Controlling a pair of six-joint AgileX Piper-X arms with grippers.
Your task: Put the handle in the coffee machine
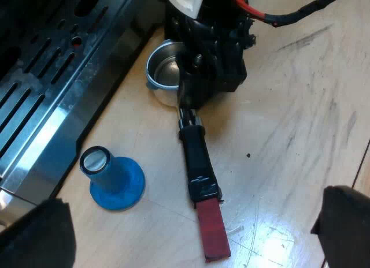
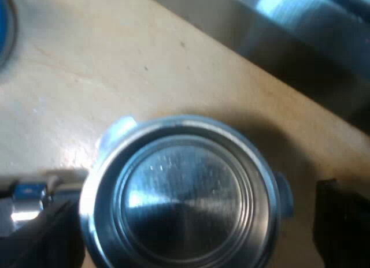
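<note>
Flat on the tabletop [image 1: 289,135], not locked into anything: the metal holder [image 1: 196,158]. Round basket open side up with bare metal inside, dark handle straight out from it, red end farthest from the basket. Just beside the holder's basket, the espresso machine [image 1: 46,89], slotted steel drip tray on that side, only a thin strip of tabletop between. Near the holder's handle, on the machine side and touching neither, a blue tamper [image 1: 115,178] upright on its wide base. Low over the holder, at the neck between basket and handle, the right gripper [image 1: 199,89]. Seen from the right wrist, its fingers [image 2: 341,222] spread wide, one to either side of the holder's basket, bare tabletop between one finger and the rim; no grip on it. Above the holder's red end and clear of it, the left gripper [image 1: 191,233], fingers [image 1: 34,236] wide apart, holding nothing.
</note>
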